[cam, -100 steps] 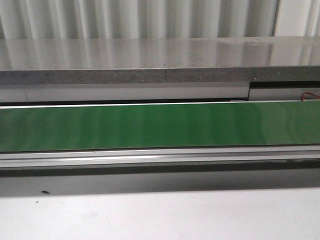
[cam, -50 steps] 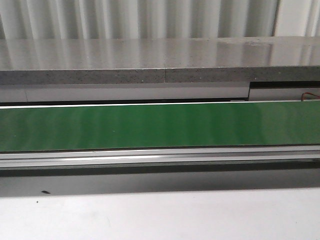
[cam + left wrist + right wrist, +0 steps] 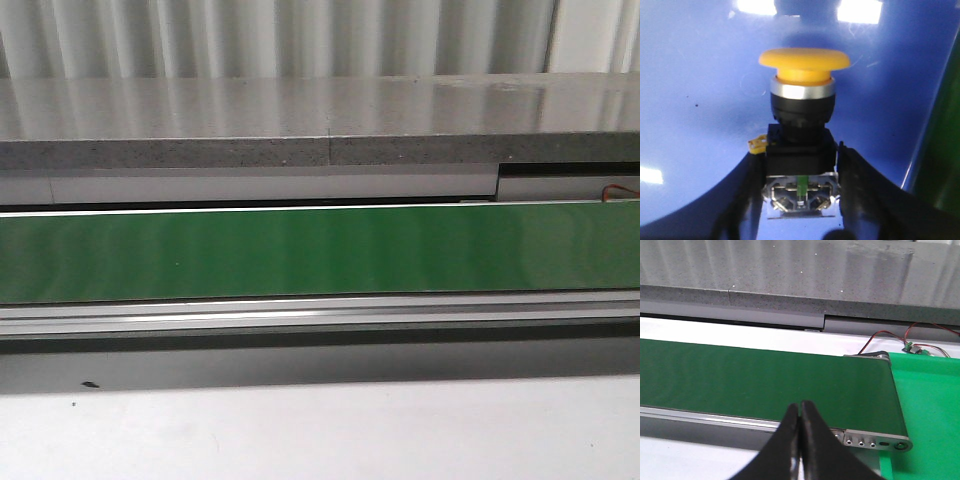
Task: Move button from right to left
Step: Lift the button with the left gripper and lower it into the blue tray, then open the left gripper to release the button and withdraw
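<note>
While the front view shows only the green belt (image 3: 320, 250) running from left to right, with a grey stone shelf (image 3: 300, 120) behind it and a pale table (image 3: 320, 435) on the near side, the two wrist views show the arms. Neither arm nor the button appears in the front view.

Seen from the left wrist, the button (image 3: 801, 125) sits between the two black fingers (image 3: 747, 195) of the left gripper (image 3: 800, 200). These fingers are clamped on the sides of its boxy lower block, one on each side. The long axis of the button runs straight out from the gripper: the metal contact end is nearest to the wrist, and the round yellow cap (image 3: 804, 60) points away from it, toward a shiny blue surface (image 3: 700, 100). I cannot tell if the cap touches this surface or only hangs over it. A strip of green shows at one edge of this view.

Seen from the right wrist, the right gripper (image 3: 800, 415) has its two black fingers pressed together with nothing between them. It is over the near edge of the belt, close to the belt's right end, where a bright green mat (image 3: 930, 405) begins
</note>
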`<state>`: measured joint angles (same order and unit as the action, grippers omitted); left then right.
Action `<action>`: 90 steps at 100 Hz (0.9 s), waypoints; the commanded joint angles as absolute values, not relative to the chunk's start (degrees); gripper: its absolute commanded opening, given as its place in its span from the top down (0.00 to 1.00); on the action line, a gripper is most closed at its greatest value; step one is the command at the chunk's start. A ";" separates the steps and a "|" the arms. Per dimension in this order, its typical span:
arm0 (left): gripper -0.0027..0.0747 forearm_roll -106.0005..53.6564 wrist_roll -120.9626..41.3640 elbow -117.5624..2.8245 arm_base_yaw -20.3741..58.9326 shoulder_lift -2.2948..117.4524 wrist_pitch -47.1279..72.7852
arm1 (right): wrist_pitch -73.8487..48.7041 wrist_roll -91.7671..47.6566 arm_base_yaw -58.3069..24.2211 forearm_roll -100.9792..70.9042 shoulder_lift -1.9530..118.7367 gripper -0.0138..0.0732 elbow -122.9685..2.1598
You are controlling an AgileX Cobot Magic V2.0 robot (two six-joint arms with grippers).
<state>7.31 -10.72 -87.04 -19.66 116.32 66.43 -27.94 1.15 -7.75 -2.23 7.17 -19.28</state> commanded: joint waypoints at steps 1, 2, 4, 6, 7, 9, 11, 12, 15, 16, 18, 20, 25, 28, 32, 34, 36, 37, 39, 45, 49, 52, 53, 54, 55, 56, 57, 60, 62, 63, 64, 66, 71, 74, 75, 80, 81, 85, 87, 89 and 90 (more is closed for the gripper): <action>0.53 7.65 -10.77 -88.65 -19.62 113.27 65.90 | -23.30 0.79 -7.79 -1.78 7.82 0.92 -20.76; 0.52 7.63 -10.77 -88.65 -19.62 113.27 65.90 | -23.30 0.79 -7.79 -1.78 7.82 0.92 -20.76; 0.48 7.63 -10.77 -88.65 -19.62 113.27 65.90 | -23.30 0.79 -7.79 -1.78 7.82 0.92 -20.76; 0.45 7.77 -10.77 -88.65 -19.62 113.27 65.90 | -23.30 0.79 -7.79 -1.78 7.82 0.92 -20.76; 0.43 7.77 -10.77 -88.65 -19.62 113.27 65.90 | -23.30 0.79 -7.79 -1.78 7.82 0.92 -20.76; 0.40 7.93 -10.77 -88.65 -19.62 113.27 65.90 | -23.30 0.79 -7.79 -1.78 7.82 0.92 -20.76; 0.39 8.03 -10.77 -88.65 -19.62 113.27 65.79 | -23.30 0.79 -7.79 -1.78 7.82 0.92 -20.76; 0.38 8.21 -10.77 -88.65 -19.62 113.27 65.78 | -23.30 0.79 -7.79 -1.78 7.82 0.92 -20.76; 0.38 8.46 -10.77 -88.65 -19.62 113.27 65.78 | -23.30 0.79 -7.79 -1.78 7.82 0.92 -20.76; 0.38 8.62 -10.77 -88.65 -19.62 113.27 65.78 | -23.30 0.79 -7.79 -1.78 7.82 0.92 -20.76; 0.39 8.72 -10.77 -88.65 -19.62 113.27 65.91 | -23.30 0.79 -7.79 -1.78 7.82 0.92 -20.76; 0.39 9.06 -10.77 -88.65 -19.62 113.27 66.21 | -23.30 0.79 -7.79 -1.78 7.82 0.92 -20.76; 0.39 9.32 -10.77 -88.77 -19.62 113.07 66.31 | -23.30 0.79 -7.79 -1.78 7.82 0.92 -20.76; 0.40 9.32 -10.77 -88.89 -19.62 112.90 66.48 | -23.30 0.79 -7.79 -1.78 7.82 0.92 -20.76; 0.40 8.95 -10.77 -89.19 -19.62 112.54 66.64 | -23.30 0.79 -7.79 -1.78 7.82 0.92 -20.76; 0.40 8.77 -10.77 -89.29 -19.62 112.13 66.64 | -23.30 0.79 -7.79 -1.78 7.82 0.92 -20.76; 0.40 8.37 -10.77 -89.29 -19.62 111.84 66.35 | -23.30 0.79 -7.79 -1.78 7.82 0.92 -20.76; 0.40 8.19 -10.77 -89.29 -19.62 111.60 66.11 | -23.30 0.79 -7.79 -1.78 7.82 0.92 -20.76; 0.40 7.50 -10.77 -89.29 -19.62 111.11 65.66 | -23.30 0.79 -7.79 -1.78 7.82 0.92 -20.76; 0.41 4.93 -10.77 -89.29 -19.62 109.57 64.01 | -23.30 0.79 -7.79 -1.78 7.82 0.92 -20.76; 0.44 3.22 -10.77 -89.29 -19.62 108.30 62.71 | -23.30 0.79 -7.79 -1.78 7.82 0.92 -20.76; 0.47 2.11 -10.17 -89.29 -19.49 107.35 61.73 | -23.30 0.79 -7.79 -1.78 7.82 0.92 -20.76; 0.50 1.67 -9.99 -89.29 -19.49 106.87 61.23 | -23.30 0.79 -7.79 -1.78 7.82 0.92 -20.76; 0.51 1.49 -9.80 -89.11 -19.38 106.64 60.95 | -23.30 0.79 -7.79 -1.78 7.82 0.92 -20.76; 0.52 1.06 -9.27 -89.05 -19.36 106.11 60.38 | -23.30 0.79 -7.79 -1.78 7.82 0.92 -20.76; 0.55 0.88 -8.99 -89.07 -19.22 105.83 60.10 | -23.30 0.79 -7.79 -1.78 7.82 0.92 -20.76; 0.56 0.60 -8.42 -88.90 -19.07 105.58 59.84 | -23.30 0.79 -7.79 -1.78 7.82 0.92 -20.76; 0.64 0.44 -7.30 -88.48 -18.71 104.20 58.33 | -23.30 0.79 -7.79 -1.78 7.82 0.92 -20.76; 0.68 0.44 -6.61 -88.13 -18.39 103.33 57.33 | -23.30 0.79 -7.79 -1.78 7.82 0.92 -20.76; 0.71 0.44 -6.35 -87.98 -18.25 103.03 56.99 | -23.30 0.79 -7.79 -1.78 7.82 0.92 -20.76; 0.72 0.44 -5.81 -87.69 -17.97 102.69 56.65 | -23.30 0.79 -7.79 -1.78 7.82 0.92 -20.76; 0.77 0.44 -5.22 -87.18 -17.67 101.72 55.60 | -23.30 0.79 -7.79 -1.78 7.82 0.92 -20.76; 0.88 0.44 -4.55 -85.86 -16.43 99.57 53.24 | -23.30 0.79 -7.79 -1.78 7.82 0.92 -20.76; 0.94 0.44 -4.44 -85.06 -15.73 97.96 51.83 | -23.30 0.79 -7.79 -1.78 7.82 0.92 -20.76; 0.95 0.44 -4.44 -84.63 -15.54 97.65 51.57 | -23.30 0.79 -7.79 -1.78 7.82 0.92 -20.76; 0.99 0.44 -4.25 -83.22 -14.25 95.60 50.21 | -23.30 0.79 -7.79 -1.78 7.82 0.92 -20.76; 0.99 0.44 -4.25 -83.04 -13.89 95.06 49.94 | -23.30 0.79 -7.79 -1.78 7.82 0.92 -20.76; 0.99 0.44 -4.25 -81.92 -12.72 93.64 49.27 | -23.30 0.79 -7.79 -1.78 7.82 0.92 -20.76; 0.99 0.44 -4.25 -81.31 -12.35 92.83 48.87 | -23.30 0.79 -7.79 -1.78 7.82 0.92 -20.76; 0.99 0.44 -4.25 -80.68 -11.78 92.01 48.35 | -23.30 0.79 -7.79 -1.78 7.82 0.92 -20.76; 0.99 0.44 -4.25 -80.45 -11.38 91.47 48.04 | -23.30 0.79 -7.79 -1.78 7.82 0.92 -20.76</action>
<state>1.27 -5.17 -81.04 -13.52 97.02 52.14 -27.94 1.15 -7.75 -2.23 7.17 -19.28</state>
